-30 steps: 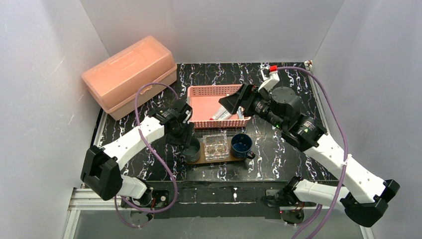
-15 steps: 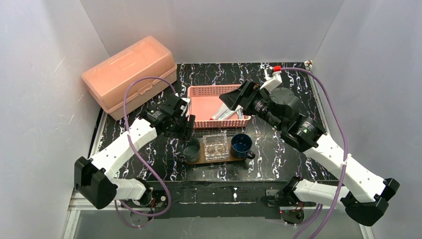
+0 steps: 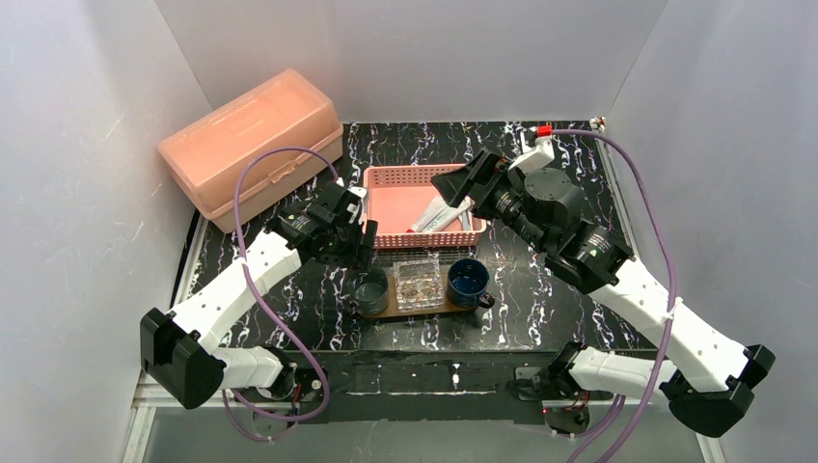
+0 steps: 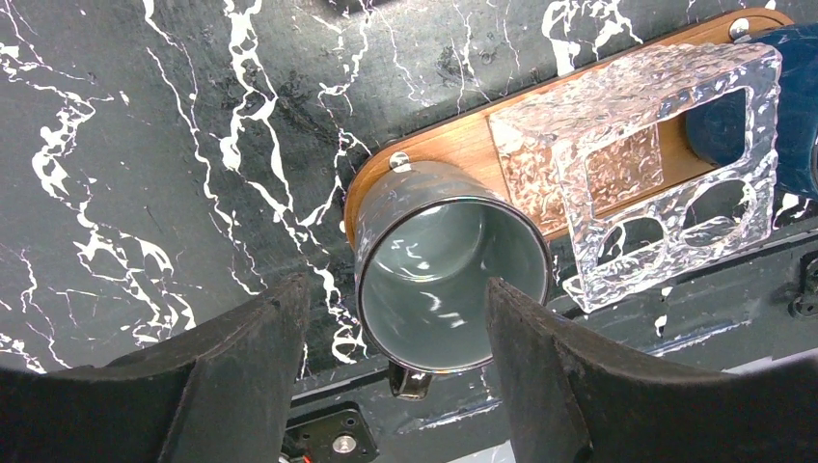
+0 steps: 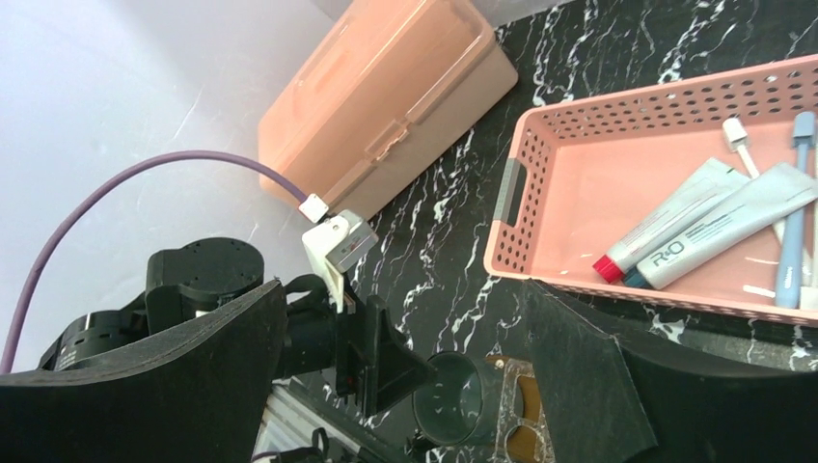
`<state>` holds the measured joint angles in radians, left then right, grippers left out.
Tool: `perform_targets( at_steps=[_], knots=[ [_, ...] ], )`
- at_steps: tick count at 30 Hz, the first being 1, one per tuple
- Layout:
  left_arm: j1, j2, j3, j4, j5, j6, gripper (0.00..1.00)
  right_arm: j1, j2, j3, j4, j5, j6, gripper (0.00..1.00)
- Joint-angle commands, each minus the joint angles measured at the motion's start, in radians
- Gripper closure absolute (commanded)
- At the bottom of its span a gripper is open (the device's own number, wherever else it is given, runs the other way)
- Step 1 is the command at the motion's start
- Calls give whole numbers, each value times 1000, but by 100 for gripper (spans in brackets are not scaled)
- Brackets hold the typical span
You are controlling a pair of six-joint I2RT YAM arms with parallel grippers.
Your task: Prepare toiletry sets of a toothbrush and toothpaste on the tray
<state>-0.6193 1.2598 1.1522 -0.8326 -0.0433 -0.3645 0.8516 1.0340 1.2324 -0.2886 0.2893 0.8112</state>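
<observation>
Widely spread, empty: right end effector (image 5: 405, 299)

**Bimanual rig: exterior as found**

Left arm (image 3: 236, 280) and right arm (image 3: 675, 328): smooth white link shells joined by chunky black joint housings. Black bases (image 3: 289, 384) sit at the near table edge.

Left purple cable (image 3: 280, 152) loops free above the left arm. Right purple cable (image 3: 651, 207) runs the length of the right arm.

Red tab (image 3: 544, 129) tops a white bracket at the right wrist. White camera mount (image 5: 336, 246) sits on the left wrist, with its cable entering through a white plug.

Left gripper (image 4: 395, 294): fingers (image 4: 241, 371) broad, matte black, tapered. Right gripper (image 5: 405, 294): fingers (image 5: 193, 386) likewise black and wedge-shaped.
</observation>
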Motion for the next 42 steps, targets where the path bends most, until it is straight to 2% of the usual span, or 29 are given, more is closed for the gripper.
perform_targets(
  at_steps=[1,10,15,22,28,33,42],
  knots=[
    [-5,-34,26,-3,-30,24,34,3,-8,46,44,94,-85,2],
    [-5,-93,31,10,-47,58,32,3,156,180,24,79,-281,2],
    [-5,-128,14,41,-45,81,31,-11,305,322,-85,126,-419,2],
    [-5,-209,-40,127,-49,79,28,-73,584,569,-282,78,-508,2],
    [-5,-287,-110,188,-64,82,21,-162,698,605,-331,16,-502,2],
    [-5,-321,-143,196,-60,78,3,-202,778,605,-373,15,-521,2],
    [-5,-330,-154,199,-27,61,2,-233,887,577,-386,-66,-561,2]
  ],
)
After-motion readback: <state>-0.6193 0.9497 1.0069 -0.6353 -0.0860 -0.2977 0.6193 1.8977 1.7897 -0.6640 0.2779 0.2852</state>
